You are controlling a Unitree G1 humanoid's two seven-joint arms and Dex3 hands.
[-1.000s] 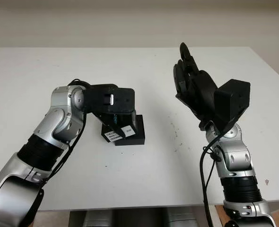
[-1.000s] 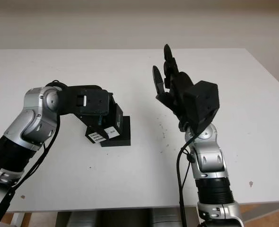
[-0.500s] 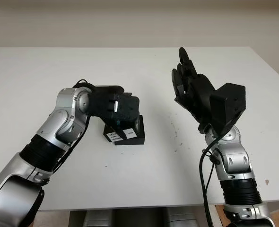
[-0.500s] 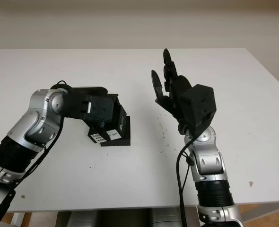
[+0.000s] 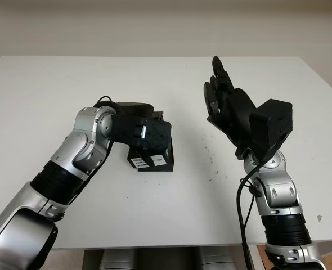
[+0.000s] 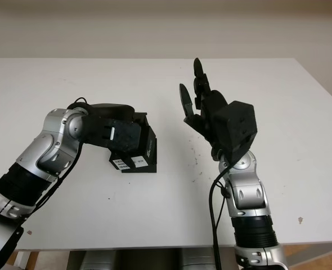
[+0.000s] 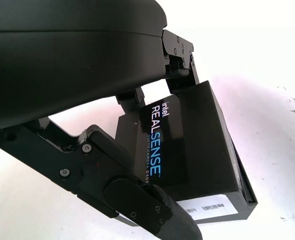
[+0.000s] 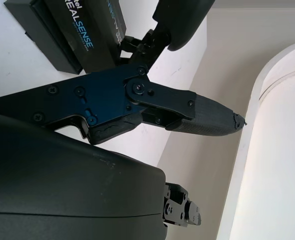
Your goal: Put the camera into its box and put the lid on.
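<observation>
My left hand [image 5: 142, 131] is shut on the black box lid [image 7: 187, 145], which carries the "intel REALSENSE" print. It holds the lid on top of the black box base [image 5: 157, 163] at the table's middle, a little askew, so the base's edge [image 7: 207, 210] sticks out beneath. The lid hides what lies inside the box. One finger [image 7: 180, 62] is at the lid's far end and another [image 7: 137, 200] at its near end. My right hand [image 5: 222, 101] is open, raised above the table to the right of the box. The lid [image 8: 72, 30] is also seen past that hand's fingers.
The white table [image 5: 42, 84] spreads wide around the box, with a few small dark specks [image 5: 211, 160] between box and right arm. Its front edge [image 5: 155, 243] runs close to me. A pale wall stands behind the far edge.
My left hand has carried the lid to the right and down onto the box base. The right hand has shifted only slightly.
</observation>
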